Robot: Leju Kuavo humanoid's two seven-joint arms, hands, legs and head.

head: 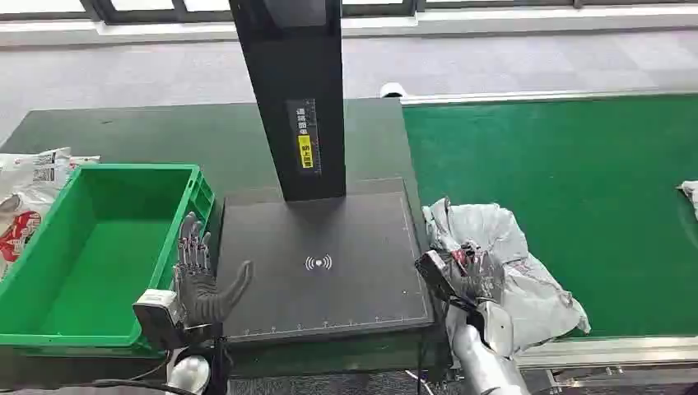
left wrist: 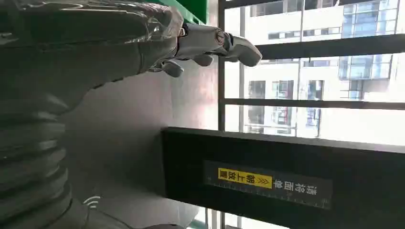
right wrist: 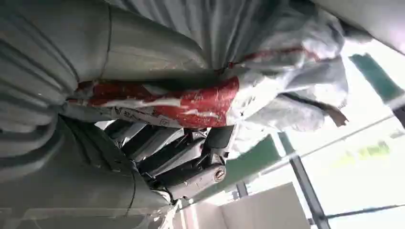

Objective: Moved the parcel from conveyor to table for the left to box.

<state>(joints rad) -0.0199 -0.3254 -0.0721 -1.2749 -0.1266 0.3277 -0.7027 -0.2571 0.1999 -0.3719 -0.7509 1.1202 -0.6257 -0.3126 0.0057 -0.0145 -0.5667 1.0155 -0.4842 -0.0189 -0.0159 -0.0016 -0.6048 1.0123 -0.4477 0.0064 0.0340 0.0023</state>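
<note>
Right hand (head: pixel 471 276) has its fingers closed around a grey plastic mailer parcel (head: pixel 510 263), at about 4 o'clock in the head view; the parcel sags off the near edge of the green conveyor belt (head: pixel 576 189), just beside the black scan platform (head: pixel 329 263). The right wrist view shows the fingers (right wrist: pixel 191 152) curled under the crumpled wrap, with a red printed patch on the bag. Left hand (head: pixel 200 276) holds nothing, fingers spread and upright at 8 o'clock, between the green crate (head: pixel 99 247) and the platform. Judgement: the step in hand is the lift and carry toward 9 o'clock onto the platform. The bag is limp, so raise it well clear of the platform edge before traversing, keep the grasp firm on the bunched film, and set it flat near the wireless symbol, short of the black post (head: pixel 288 90). Count: one held parcel, one more sliver of a package at the belt's 3 o'clock edge (head: pixel 690 193), some bagged parcels beyond the crate at 9 o'clock (head: pixel 29 185), one crate, one post.
</note>
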